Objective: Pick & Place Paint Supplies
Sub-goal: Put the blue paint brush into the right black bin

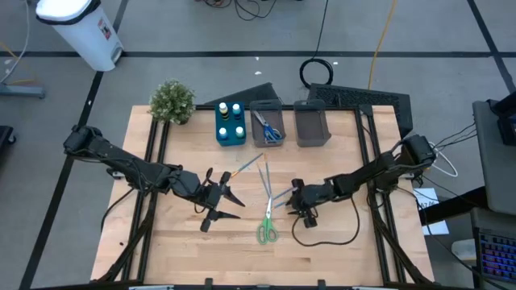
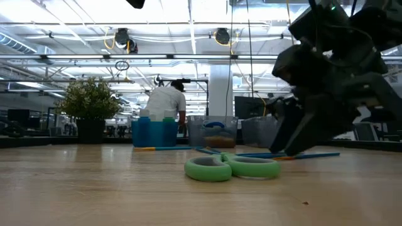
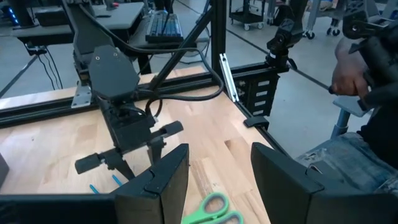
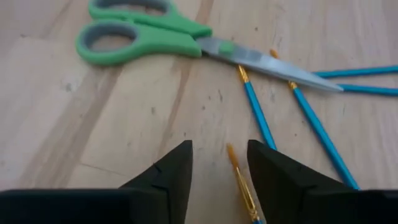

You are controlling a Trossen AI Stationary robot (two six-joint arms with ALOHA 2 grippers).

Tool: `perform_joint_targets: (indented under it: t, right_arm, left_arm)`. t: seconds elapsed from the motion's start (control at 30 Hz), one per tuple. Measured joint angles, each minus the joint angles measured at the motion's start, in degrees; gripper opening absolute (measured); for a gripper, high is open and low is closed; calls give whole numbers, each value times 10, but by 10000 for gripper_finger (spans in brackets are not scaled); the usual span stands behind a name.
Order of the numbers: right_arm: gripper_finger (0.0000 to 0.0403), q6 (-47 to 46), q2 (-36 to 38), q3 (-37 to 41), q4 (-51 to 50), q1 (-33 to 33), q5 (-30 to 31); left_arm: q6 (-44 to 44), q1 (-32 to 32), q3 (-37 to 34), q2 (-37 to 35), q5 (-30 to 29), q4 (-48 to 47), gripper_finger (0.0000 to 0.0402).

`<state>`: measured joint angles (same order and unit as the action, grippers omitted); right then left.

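It looks like a big lab: bright ceiling lights [image 2: 122, 37], a keyboard [image 3: 163, 26], cables [image 1: 318, 71], and a person [image 2: 167, 100] at work.

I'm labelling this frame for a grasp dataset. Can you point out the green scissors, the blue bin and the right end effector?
green scissors [image 1: 267, 233], high view, on the handle loops.
blue bin [image 1: 230, 134], high view, on its front wall.
right end effector [image 4: 219, 163], right wrist view, midway between the open fingertips.

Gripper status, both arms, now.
Left gripper: open, empty, hovering left of the green scissors.
Right gripper: open, holding nothing, fingers either side of a brush on the table.
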<state>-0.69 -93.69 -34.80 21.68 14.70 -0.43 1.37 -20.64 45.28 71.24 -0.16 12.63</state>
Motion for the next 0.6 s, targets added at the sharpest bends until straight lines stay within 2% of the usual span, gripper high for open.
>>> perform_joint_targets:
  t: [0.27, 0.53, 0.6]
  right_arm:
    - [96, 3, -25, -3, -6, -11, 0]
    - [13, 3, -26, -4, -43, -29, -1]
    - [4, 8, -26, -4, -49, -30, -1]
  left_arm:
    - [-2, 0, 0, 0, 0, -5, 182]
    - [-2, 0, 0, 0, 0, -5, 182]
    - [-2, 0, 0, 0, 0, -5, 182]
